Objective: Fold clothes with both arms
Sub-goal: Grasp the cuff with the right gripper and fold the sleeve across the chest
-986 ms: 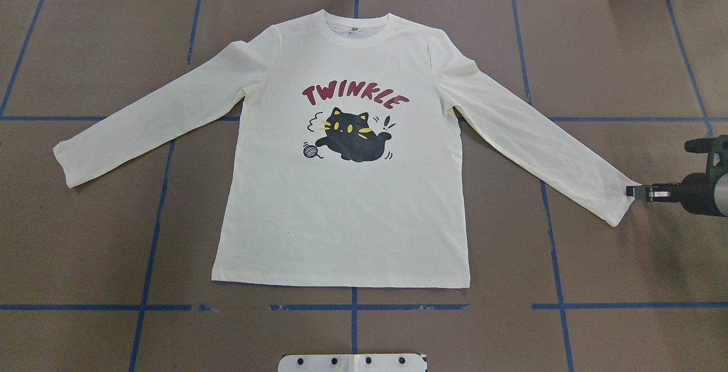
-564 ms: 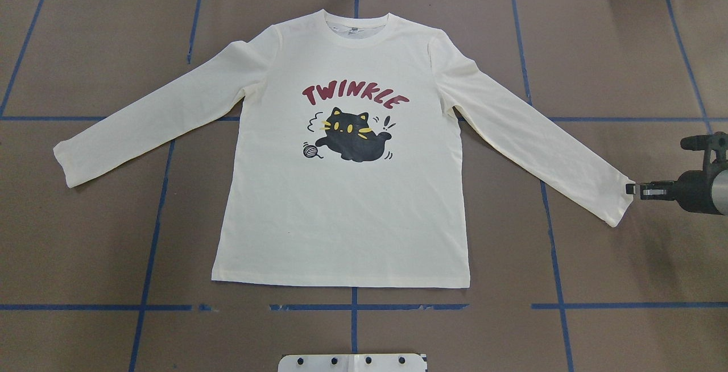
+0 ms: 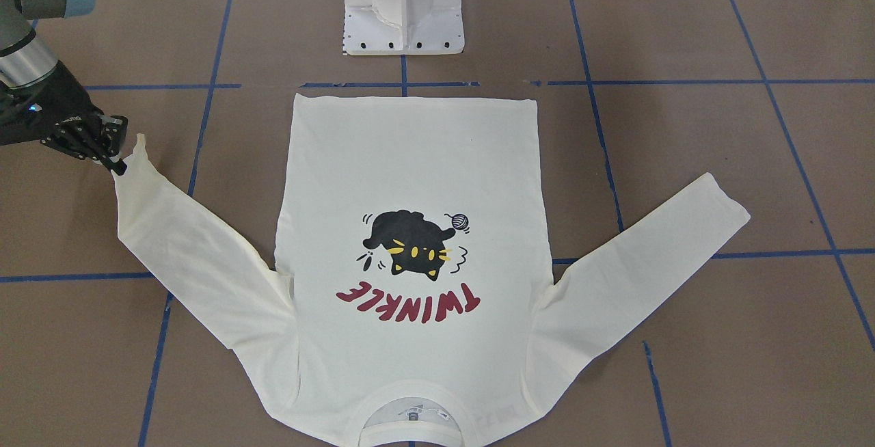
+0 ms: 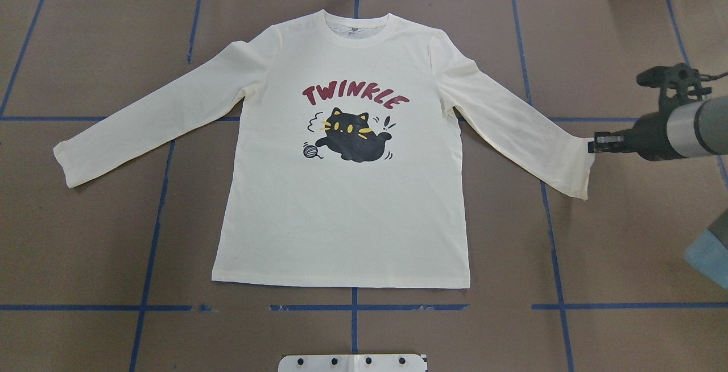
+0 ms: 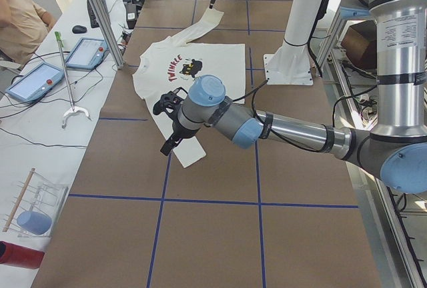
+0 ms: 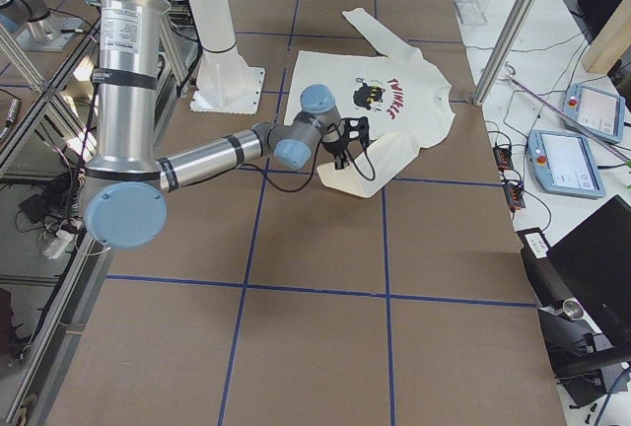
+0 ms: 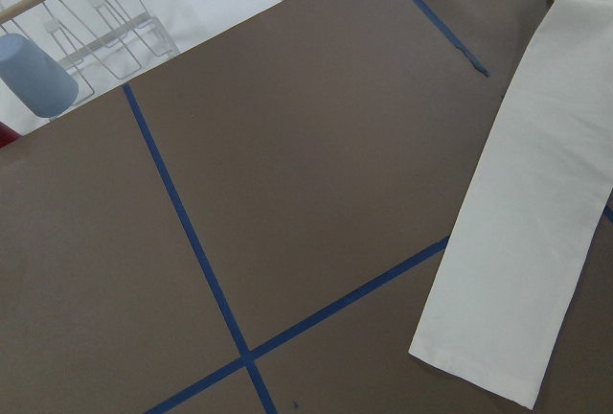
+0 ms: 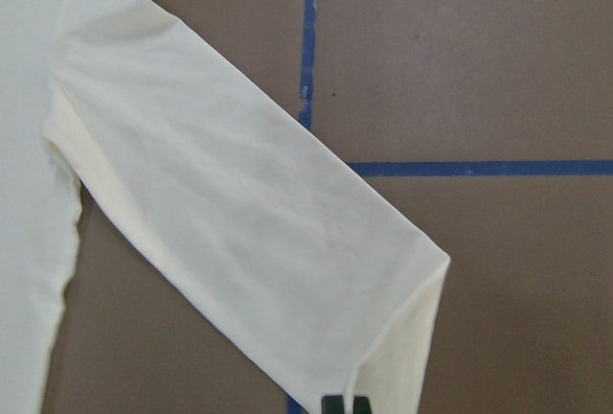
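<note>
The cream long-sleeved T-shirt lies flat, print up, collar away from the robot; it also shows in the front-facing view. My right gripper is shut on the right sleeve's cuff and holds its corner off the table; the front-facing view shows the pinch, and the right wrist view shows the cuff. The left sleeve cuff lies flat. My left gripper hovers near that cuff, seen only from the side; I cannot tell if it is open.
The white pedestal base stands at the robot's side of the brown, blue-taped table. A wire rack with a pale-blue cup stands beyond the far table edge, near the left corner. An operator and tablets are at the far side.
My right gripper has lifted the right cuff and carried it away from the robot and slightly toward the shirt's body. The rest of the shirt has not moved.
</note>
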Controlling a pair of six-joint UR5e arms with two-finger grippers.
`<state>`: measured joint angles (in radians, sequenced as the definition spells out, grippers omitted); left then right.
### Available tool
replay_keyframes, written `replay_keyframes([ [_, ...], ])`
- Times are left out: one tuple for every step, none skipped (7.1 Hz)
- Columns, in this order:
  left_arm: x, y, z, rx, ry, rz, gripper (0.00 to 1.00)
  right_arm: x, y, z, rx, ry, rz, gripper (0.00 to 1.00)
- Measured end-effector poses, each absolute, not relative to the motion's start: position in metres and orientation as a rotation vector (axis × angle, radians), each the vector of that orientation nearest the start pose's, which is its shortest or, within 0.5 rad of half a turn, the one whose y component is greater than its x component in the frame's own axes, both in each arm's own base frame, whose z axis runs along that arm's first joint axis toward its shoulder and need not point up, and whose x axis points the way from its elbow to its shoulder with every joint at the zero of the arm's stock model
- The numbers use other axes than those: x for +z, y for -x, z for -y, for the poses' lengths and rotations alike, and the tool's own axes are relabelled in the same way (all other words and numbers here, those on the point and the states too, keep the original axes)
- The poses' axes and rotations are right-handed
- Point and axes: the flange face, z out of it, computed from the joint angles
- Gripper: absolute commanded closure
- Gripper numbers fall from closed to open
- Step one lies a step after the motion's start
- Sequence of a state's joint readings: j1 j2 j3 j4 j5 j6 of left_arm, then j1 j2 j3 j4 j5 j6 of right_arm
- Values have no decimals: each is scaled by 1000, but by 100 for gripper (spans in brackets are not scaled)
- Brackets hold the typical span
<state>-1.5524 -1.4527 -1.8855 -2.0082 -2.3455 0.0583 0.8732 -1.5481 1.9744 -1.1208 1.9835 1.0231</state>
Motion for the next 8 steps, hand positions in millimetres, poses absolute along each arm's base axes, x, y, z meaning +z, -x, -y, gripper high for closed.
replay_keyframes([
  [507,55,458,316,-616,-738,0,325,280,483,139,-249,864,100],
  [507,55,457,315,-615,-738,0,241,308,517,154,-240,827,100],
  [508,55,457,315,-614,-739,0,165,335,548,164,-243,810,100],
  [509,55,457,314,-611,-739,0,109,360,574,168,-244,804,100],
  [511,55,456,313,-608,-740,0,66,391,594,177,-227,799,100],
  [512,55,457,311,-604,-740,0,35,438,604,202,-216,799,100],
  [514,55,457,310,-601,-740,0,27,509,601,250,-259,805,100],
  [516,55,458,308,-596,-740,0,35,579,588,302,-330,814,99],
])
